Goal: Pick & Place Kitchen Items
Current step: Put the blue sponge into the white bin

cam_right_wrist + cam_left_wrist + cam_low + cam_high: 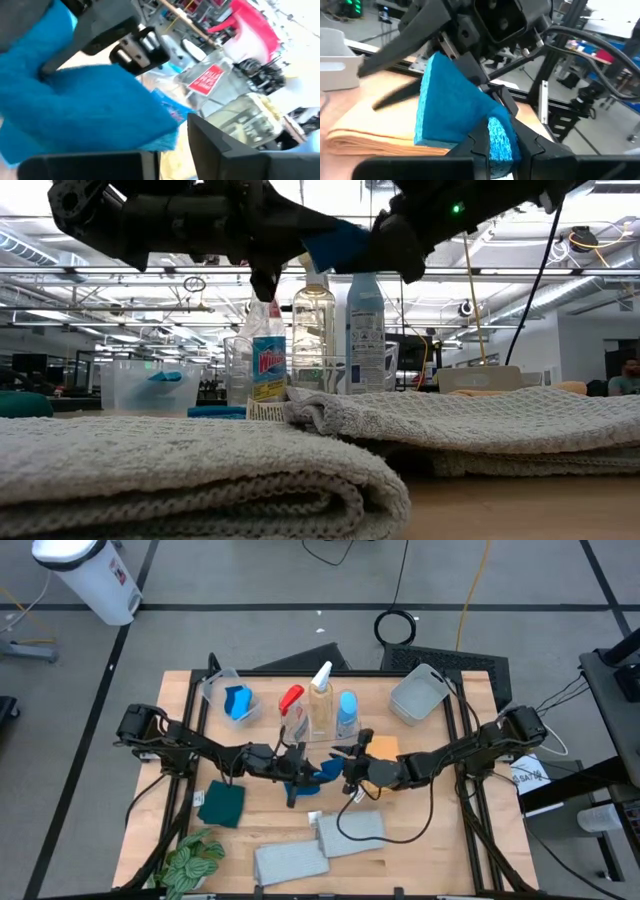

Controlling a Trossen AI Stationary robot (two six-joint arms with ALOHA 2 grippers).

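At table centre, both grippers met over the blue cloth (322, 771): left gripper (297, 776) clamped on it, right gripper (347, 772) closing on its other end. Handover underway. Bottles (321, 703), teal cloth (222, 804), towels (322, 845) still unmoved; most left.

a pale wooden table top (420, 850) is seen under everything. a clear plastic tub (218, 690) is set at its far left corner, and a grey plastic tub (417, 695) at its far right. a green leafy plant (192, 865) is laid at the near left edge. a white bin (88, 575) and a black cable coil (396, 627) are seen on the grey floor beyond.
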